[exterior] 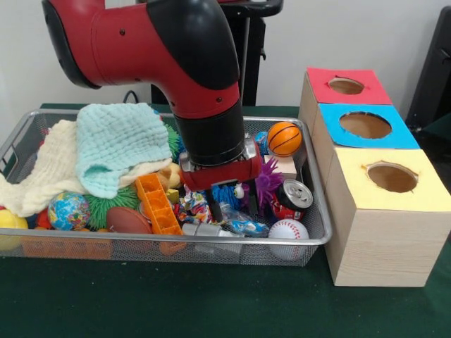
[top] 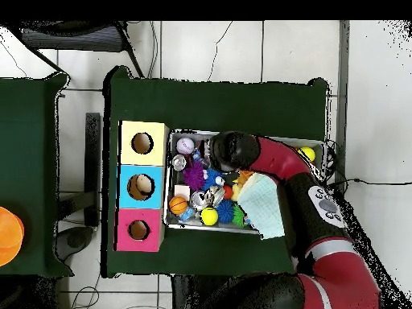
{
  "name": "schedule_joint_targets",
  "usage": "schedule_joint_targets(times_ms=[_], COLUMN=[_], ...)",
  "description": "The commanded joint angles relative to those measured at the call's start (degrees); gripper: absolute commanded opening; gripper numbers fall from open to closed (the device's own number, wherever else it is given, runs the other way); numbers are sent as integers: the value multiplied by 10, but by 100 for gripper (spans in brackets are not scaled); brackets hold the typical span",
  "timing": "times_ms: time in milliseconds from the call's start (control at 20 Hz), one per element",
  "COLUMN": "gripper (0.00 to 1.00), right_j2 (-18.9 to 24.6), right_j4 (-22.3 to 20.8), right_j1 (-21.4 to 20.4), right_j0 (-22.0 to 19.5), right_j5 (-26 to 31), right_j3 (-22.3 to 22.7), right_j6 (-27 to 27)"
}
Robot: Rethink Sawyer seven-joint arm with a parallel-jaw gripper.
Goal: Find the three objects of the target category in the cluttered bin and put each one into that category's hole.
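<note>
The red and black arm (exterior: 190,63) reaches down into the wire bin (exterior: 310,239) on the green tabletop (exterior: 141,303); its pincer (exterior: 220,189) is buried among the toys — whether spread or pressed together, I cannot tell. A baseball (exterior: 287,230), a small basketball (exterior: 284,138) and a brown football (exterior: 128,220) lie in the clutter. Beside the bin stand three boxes with holes — red (exterior: 347,86), blue (exterior: 365,124), yellow (exterior: 392,177).
</note>
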Motion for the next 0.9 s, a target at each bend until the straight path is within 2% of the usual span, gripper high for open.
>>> schedule_joint_targets(times_ms=[50,450,600,900], gripper=[100,100,100,100], right_j2=[11,10,9,16], right_j4=[-55,-76,-79,-85], right_j1=[45,73,92,105], right_j0=[1,2,9,-1], right_j5=[-22,-8,11,-16], right_j3=[-8,-19,-42,-42], right_j6=[-23,-17,-18,-22])
